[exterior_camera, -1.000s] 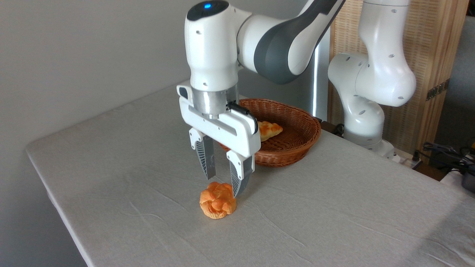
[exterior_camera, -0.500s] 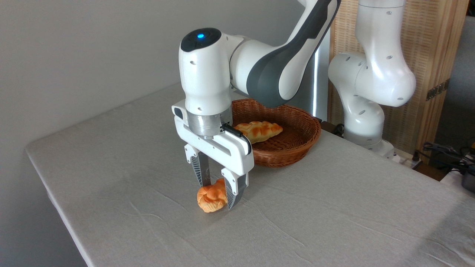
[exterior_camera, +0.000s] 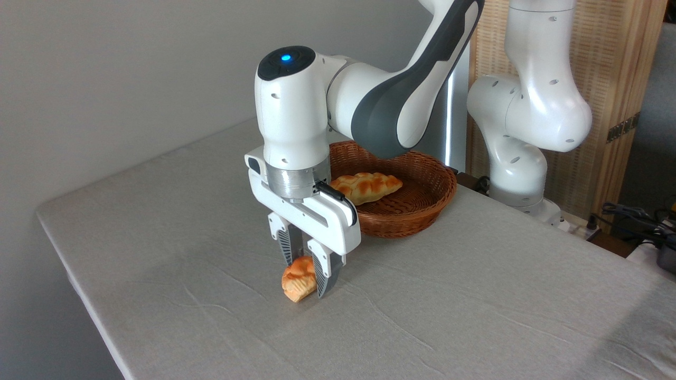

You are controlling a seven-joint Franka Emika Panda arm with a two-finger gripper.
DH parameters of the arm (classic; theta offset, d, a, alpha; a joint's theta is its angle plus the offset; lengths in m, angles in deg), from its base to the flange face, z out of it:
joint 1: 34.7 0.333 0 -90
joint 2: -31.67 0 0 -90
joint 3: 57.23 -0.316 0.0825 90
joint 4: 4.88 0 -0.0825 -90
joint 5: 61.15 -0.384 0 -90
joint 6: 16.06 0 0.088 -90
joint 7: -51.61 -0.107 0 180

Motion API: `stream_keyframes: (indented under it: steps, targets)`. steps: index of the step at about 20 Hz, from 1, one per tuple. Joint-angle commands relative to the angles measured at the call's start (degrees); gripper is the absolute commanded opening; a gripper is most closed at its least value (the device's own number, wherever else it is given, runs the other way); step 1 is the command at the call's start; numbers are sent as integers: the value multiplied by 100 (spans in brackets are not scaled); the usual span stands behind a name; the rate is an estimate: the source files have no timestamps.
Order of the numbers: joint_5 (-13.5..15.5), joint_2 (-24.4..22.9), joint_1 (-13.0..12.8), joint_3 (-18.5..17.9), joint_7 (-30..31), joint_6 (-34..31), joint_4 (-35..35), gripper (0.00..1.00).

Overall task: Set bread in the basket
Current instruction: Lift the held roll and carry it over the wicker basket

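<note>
Pincer narrowed onto the bun

On the surface [exterior_camera: 211, 221], the basket [exterior_camera: 422, 206] stays put behind; the pincer [exterior_camera: 305, 277] has drawn in since a second ago and now squeezes the bread [exterior_camera: 297, 278], low on the cloth.

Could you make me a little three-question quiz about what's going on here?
1. True or false: the fingers are squeezing the orange bun.
2. What already lies in the basket? A) a pale braided loaf B) an apple C) nothing
3. Where is the bun: in the basket or down at the table?

Key: 1 true; 2 A; 3 at the table, outside the basket.
</note>
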Motion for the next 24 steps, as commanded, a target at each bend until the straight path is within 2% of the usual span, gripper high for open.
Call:
stream_keyframes:
  steps: [1,4,5,7,10,11,12,14,16,17,18,22,24]
  targets:
    - [-126,31,-20,-84,-139,97,-10,22]
    - [-117,-135,-20,-93,-113,-8,-54,22]
    - [-109,-292,-20,-145,-96,-218,-107,22]
    - [-3,-670,-29,-233,-122,-928,-221,22]
    - [330,-1407,-73,-216,-157,-2211,-283,23]
    - [357,-1654,-134,-190,-157,-2659,-283,29]
    - [357,-1900,-256,-198,-174,-3090,-283,45]
    - [375,-2226,-301,-146,-376,-3785,-274,46]
    - [366,-2254,-301,126,-482,-4331,-239,51]
    - [357,-2210,-301,205,-543,-4394,-213,70]
    - [357,-2114,-301,267,-561,-4369,-169,100]
    - [314,-1745,-380,864,-561,-4377,-99,100]
    - [148,-1639,-363,1303,-561,-4351,-37,100]
